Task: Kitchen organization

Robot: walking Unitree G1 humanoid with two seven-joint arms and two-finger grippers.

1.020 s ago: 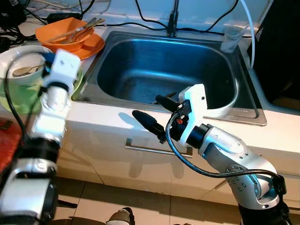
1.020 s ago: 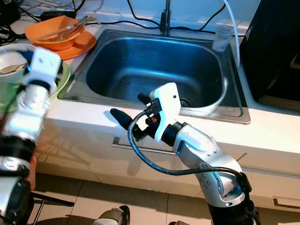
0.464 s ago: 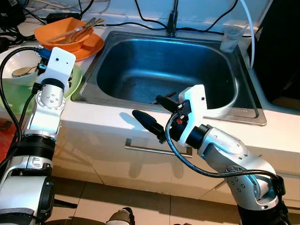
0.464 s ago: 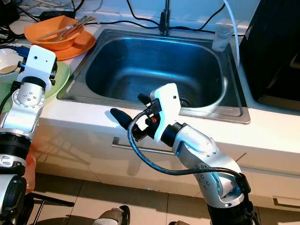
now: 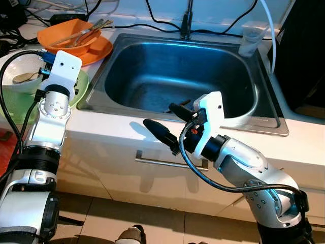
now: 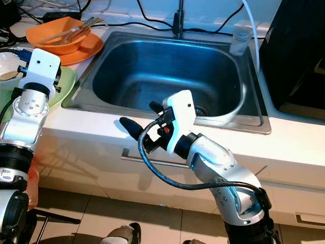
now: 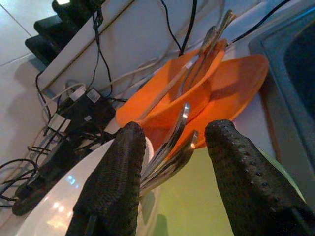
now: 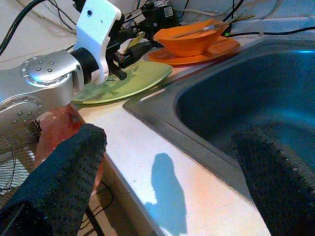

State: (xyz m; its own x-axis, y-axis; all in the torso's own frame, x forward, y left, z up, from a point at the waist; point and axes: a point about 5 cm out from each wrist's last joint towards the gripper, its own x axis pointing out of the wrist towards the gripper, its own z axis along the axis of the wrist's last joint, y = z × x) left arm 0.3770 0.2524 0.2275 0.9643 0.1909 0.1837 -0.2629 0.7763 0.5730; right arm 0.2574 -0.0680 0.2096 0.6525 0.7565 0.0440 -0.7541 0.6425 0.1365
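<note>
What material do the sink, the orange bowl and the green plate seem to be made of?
The sink looks like stainless steel: brushed grey-blue metal with soft reflections. The orange bowl looks like plastic, perhaps melamine: even matte colour, thin rim. The green plate has a smooth, slightly glossy face; plastic or glazed ceramic, I cannot tell which. The left gripper sits open around shiny metal cutlery.
</note>
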